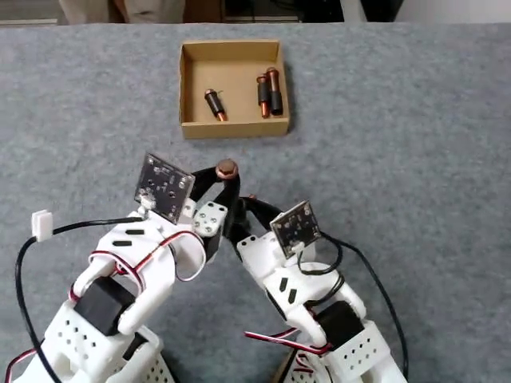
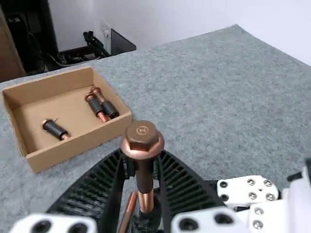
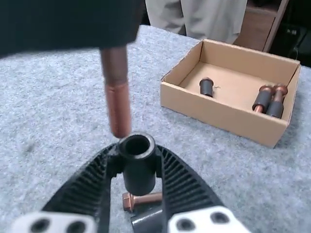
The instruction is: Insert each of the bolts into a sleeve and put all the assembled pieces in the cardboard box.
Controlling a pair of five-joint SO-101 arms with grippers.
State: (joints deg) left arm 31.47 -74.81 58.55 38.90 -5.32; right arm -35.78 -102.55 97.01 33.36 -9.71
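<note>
Seating the bolt [image 2: 142, 145] in the sleeve [image 3: 137, 165] is judged to be the step in hand. The bolt is pinched head-up by the left end effector [image 2: 141, 160], and its tip hangs just above the sleeve's rim, a little off the middle of the bore. The sleeve is clamped upright, mouth towards the tip, by the right end effector [image 3: 136, 154]. For a clean entry the tip should first be centred over the bore and the shank brought in line with the sleeve's axis. Only then should it be lowered, gently, so that a caught edge is not forced. The sleeve should be gripped firmly against the push. A spare bolt [image 3: 142, 199] lies on the surface [image 1: 415, 144] under the sleeve and is best left undisturbed. In the high view the cardboard box [image 1: 233, 128] stands at 12 o'clock of both end effectors, near them, with three assembled pieces [image 1: 215, 105] lying inside.
</note>
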